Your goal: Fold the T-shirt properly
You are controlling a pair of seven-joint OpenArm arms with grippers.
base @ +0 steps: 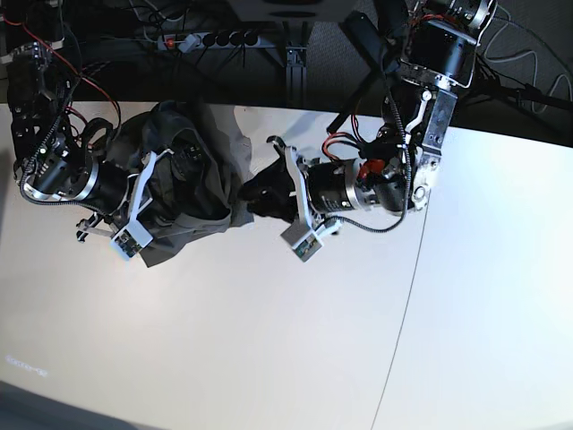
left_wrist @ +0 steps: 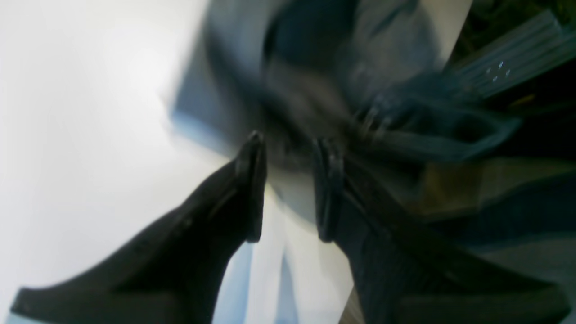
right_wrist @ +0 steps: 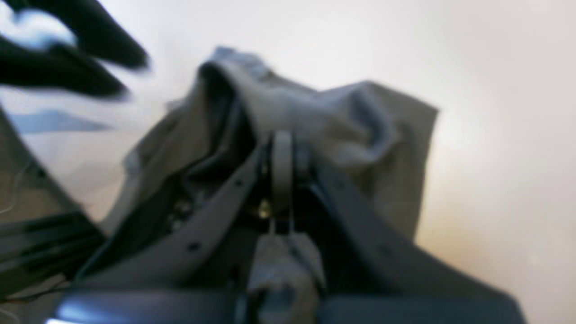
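The crumpled dark olive-grey cotton T-shirt [base: 183, 179] lies bunched at the upper left of the white table [base: 269, 340]. The right gripper [right_wrist: 282, 150] is clenched on its cloth. The left gripper [left_wrist: 290, 148], parted, grips nothing; its view is blurred.

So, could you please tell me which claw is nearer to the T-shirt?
Right. The right claw is shut on the T-shirt; the left claw hangs open beside it, holding nothing.

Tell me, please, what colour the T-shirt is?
The T-shirt is plain dark olive-grey; the base view shows it best.
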